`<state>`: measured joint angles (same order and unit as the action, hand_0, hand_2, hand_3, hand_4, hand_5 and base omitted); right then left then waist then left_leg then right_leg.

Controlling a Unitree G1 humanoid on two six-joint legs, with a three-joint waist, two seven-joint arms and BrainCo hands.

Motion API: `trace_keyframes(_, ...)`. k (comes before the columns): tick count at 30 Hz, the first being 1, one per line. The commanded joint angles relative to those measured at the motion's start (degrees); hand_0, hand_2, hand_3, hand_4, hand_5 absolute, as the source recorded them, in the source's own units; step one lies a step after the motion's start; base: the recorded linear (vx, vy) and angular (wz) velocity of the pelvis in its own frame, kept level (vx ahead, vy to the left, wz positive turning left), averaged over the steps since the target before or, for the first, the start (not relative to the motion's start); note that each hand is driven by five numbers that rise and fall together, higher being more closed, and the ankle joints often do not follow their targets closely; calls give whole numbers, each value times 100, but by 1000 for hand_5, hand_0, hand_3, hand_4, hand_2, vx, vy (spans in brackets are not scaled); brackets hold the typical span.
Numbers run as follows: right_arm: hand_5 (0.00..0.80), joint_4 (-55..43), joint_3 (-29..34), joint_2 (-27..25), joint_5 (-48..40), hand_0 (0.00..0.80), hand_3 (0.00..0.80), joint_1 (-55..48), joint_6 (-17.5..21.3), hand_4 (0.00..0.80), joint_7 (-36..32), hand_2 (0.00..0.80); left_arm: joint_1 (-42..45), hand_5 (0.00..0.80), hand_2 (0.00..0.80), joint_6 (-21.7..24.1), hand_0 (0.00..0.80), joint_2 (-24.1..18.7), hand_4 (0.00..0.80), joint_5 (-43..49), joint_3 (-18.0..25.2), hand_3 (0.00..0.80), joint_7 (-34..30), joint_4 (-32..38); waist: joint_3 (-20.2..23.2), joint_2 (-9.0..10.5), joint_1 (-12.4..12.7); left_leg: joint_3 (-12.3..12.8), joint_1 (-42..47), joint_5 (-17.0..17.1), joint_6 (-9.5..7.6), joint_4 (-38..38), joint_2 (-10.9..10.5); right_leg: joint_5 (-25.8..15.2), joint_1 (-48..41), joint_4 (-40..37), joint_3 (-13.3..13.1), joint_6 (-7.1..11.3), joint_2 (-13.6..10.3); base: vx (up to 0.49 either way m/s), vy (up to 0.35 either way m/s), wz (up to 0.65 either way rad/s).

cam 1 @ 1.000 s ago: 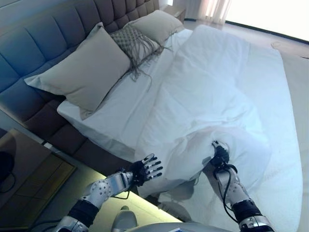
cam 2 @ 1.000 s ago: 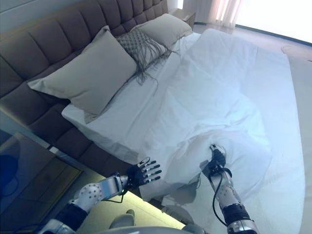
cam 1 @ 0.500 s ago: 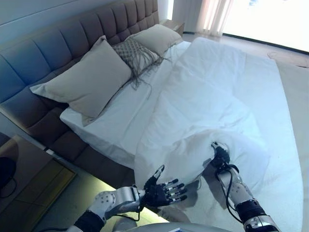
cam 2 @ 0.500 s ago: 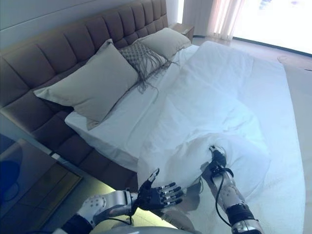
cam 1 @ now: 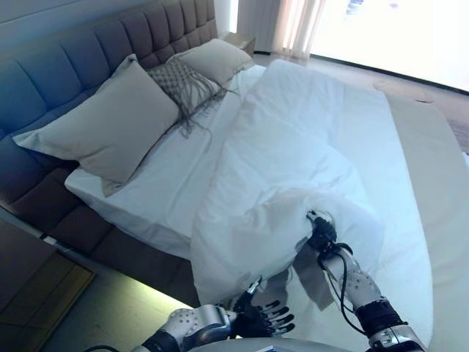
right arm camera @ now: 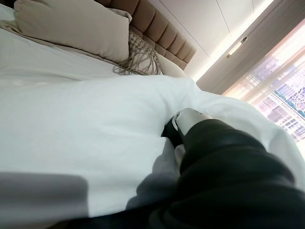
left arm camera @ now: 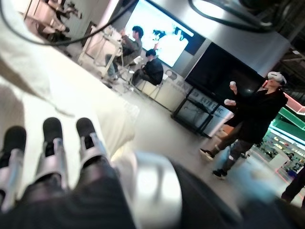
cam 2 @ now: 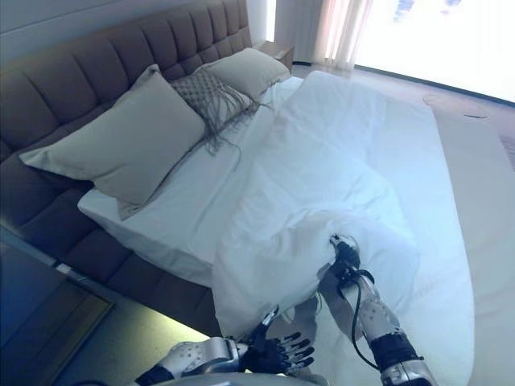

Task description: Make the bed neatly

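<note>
The white duvet (cam 1: 293,169) lies across the bed (cam 1: 432,220), but it is not flat: its near corner is folded back and bunched into a loose hump, and the edge on the robot's side hangs down over the side of the mattress. The right hand (cam 1: 320,233) is pushed into this hump from below, and the cloth is lifted around it like a small tent. Its fingers are hidden in the folds in both the head views and its own wrist view, so I cannot tell if they pinch the cloth or only carry it. I think the hand is there to raise the folded part so it can be drawn out toward the headboard (cam 1: 80,66). The left hand (cam 1: 258,321) is low, beside the bed and just under the hanging edge of the duvet, with its fingers spread and nearly straight and nothing in it; in the left wrist view the fingertips (left arm camera: 51,129) are very near the white cloth, perhaps touching it. It seems to be placed for taking this hanging edge. Two beige pillows (cam 1: 102,125) and a grey fringed cushion (cam 1: 179,77) lean on the headboard, with bare white sheet (cam 1: 161,176) between them and the duvet, so this part is not yet covered.
</note>
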<state>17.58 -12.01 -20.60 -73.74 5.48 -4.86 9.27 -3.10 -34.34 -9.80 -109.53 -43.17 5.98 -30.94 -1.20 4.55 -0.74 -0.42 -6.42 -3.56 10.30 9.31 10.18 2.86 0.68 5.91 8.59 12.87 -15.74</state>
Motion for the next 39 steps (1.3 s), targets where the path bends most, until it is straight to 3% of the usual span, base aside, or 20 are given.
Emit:
trace_keyframes(1, 800, -838, 50, 0, -182, 800, 800, 1002, 433, 800, -65, 800, -561, 0, 0, 409, 0, 412, 0, -347, -197, 0, -95, -187, -3, 51, 27, 189, -88, 260, -81, 123, 615, -1086, 840, -2, -178, 213, -392, -32, -52, 0)
trace_keyframes(8, 800, -1179, -345, 167, -100, 800, 800, 1125, 475, 800, 171, 800, -1117, 0, 0, 1395, 0, 777, 0, -347, -67, 0, -11, -161, -30, 80, -145, 164, -185, 326, -129, 157, 601, -1100, 1122, 190, -407, 213, -339, 4, -13, -2)
trace_keyframes(13, 800, -1370, -514, 225, 78, 800, 800, 1095, 458, 800, 193, 800, -1324, 0, 0, 1848, 0, 991, 0, -347, 218, 0, 135, -292, 4, 60, -211, 173, -210, 418, -157, 68, 604, -1114, 1246, 244, -501, 213, -301, 29, -5, -11)
trace_keyframes(22, 800, -1760, -624, 102, 92, 800, 800, 963, 378, 800, 191, 800, -1785, 0, 0, 2623, 0, 926, 0, -347, 783, 0, 376, -324, 70, -34, -324, 301, -207, 545, -126, 4, 628, -1152, 1273, 202, -554, 213, -304, 38, 28, -8)
trace_keyframes(26, 800, -1809, -651, 108, -2, 800, 800, 841, 322, 800, 161, 800, -1891, 0, 0, 2794, 0, 937, 0, -347, 1024, 0, 294, -381, 118, -85, -345, 360, -89, 565, -124, -51, 643, -1124, 1149, 175, -535, 213, -310, 73, 33, -3)
trace_keyframes(37, 800, -1819, -753, 189, -3, 800, 800, 552, 243, 800, 67, 800, -1895, 0, 0, 2963, 0, 1060, 0, -347, 1126, 0, 227, -328, 203, -175, -378, 463, 18, 586, -95, -67, 678, -1032, 986, 213, -447, 213, -353, 44, 19, -5)
trace_keyframes(39, 800, -1844, -772, 177, -17, 800, 800, 502, 254, 800, 64, 800, -1837, 637, 637, 2969, 637, 1054, 637, -347, 1128, 637, 308, -276, 214, -184, -373, 474, 46, 594, -98, -94, 677, -1019, 938, 199, -420, 213, -361, 36, 17, -2)
